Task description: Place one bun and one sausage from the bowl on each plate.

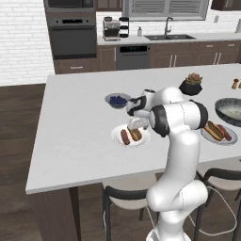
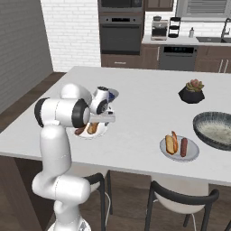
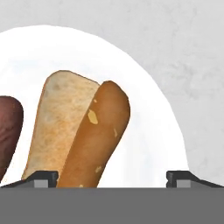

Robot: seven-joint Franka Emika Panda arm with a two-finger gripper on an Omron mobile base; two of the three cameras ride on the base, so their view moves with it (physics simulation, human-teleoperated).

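Two plates show in the left base view: the near plate (image 1: 117, 136) by the island counter's (image 1: 75, 127) front edge carries a sausage (image 1: 125, 137) and a bun (image 1: 135, 134), half hidden by our gripper (image 1: 133, 124); the far plate (image 1: 221, 139) is cut off by the arm. The bowl (image 1: 230, 110) runs off the right edge. From the right base view, the gripper covers part of the near plate. In the hand view, the fingertips (image 3: 41, 178) stand spread and released, the left one over the bun and the right one well to the right of it; the sausage is cropped left.

Near plate (image 1: 117, 137): white, holds bun (image 3: 83, 131) and dark sausage (image 1: 125, 137) side by side. Far plate (image 2: 193, 153): same pair. Dark speckled bowl (image 2: 216, 128) just beyond, on table.
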